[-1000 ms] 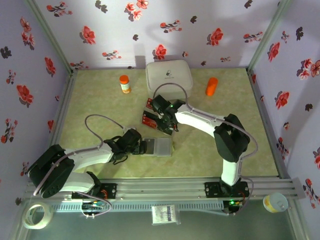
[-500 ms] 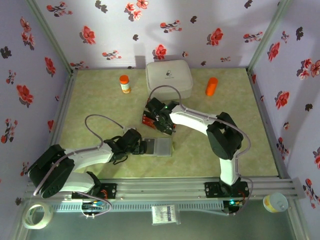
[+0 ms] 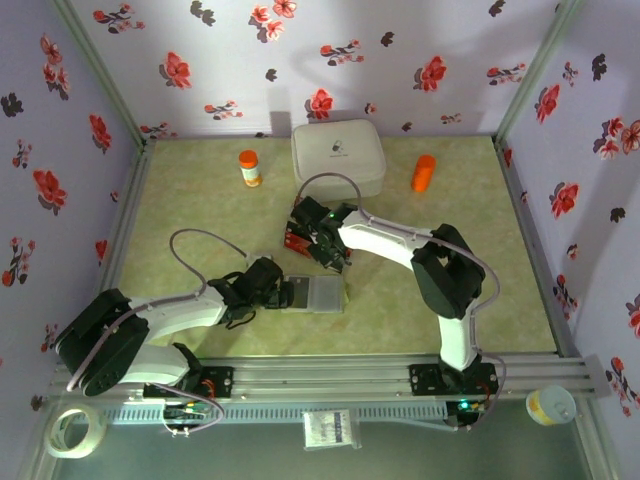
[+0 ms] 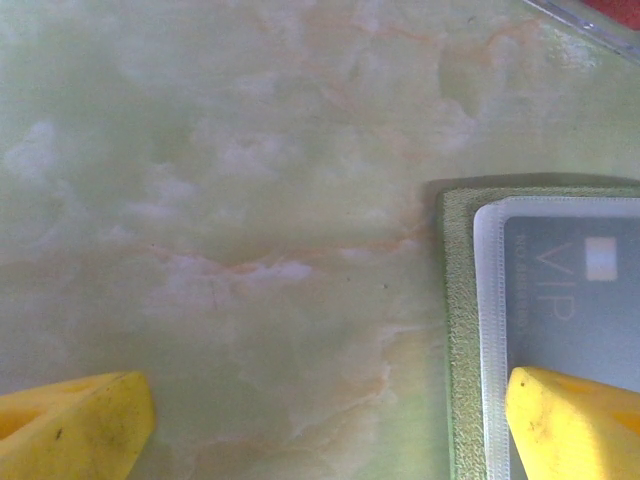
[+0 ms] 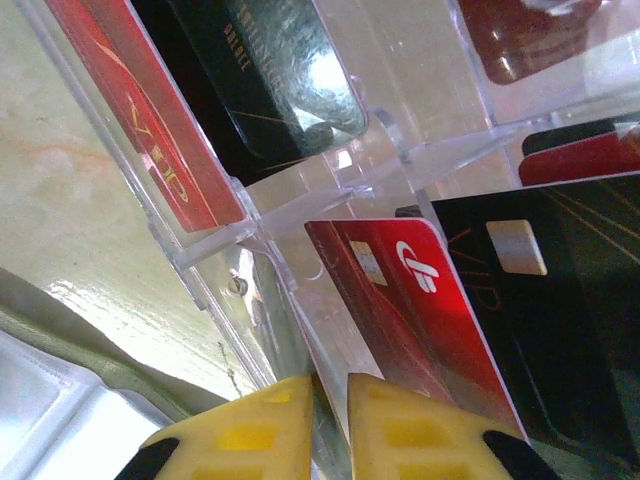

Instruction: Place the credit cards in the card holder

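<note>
Table (image 3: 420, 300): pale green marbled top, with flowered walls around it.
White case (image 3: 338, 155): closed, at the far edge.
Left gripper (image 4: 320, 425): fingers wide apart and low over the table, one yellow fingertip over the card holder's edge, the other over bare table.
Right gripper (image 5: 332, 425): fingers pressed nearly together on the lower edge of a red card (image 5: 400, 300) in the clear rack (image 5: 330, 190).
Card holder (image 4: 460, 330): lies open and flat near the table's centre, with an olive rim and a grey VIP card (image 4: 570, 300) in its sleeve.
Credit cards (image 3: 297, 240): red and black, standing in the rack, apart from the holder.
</note>
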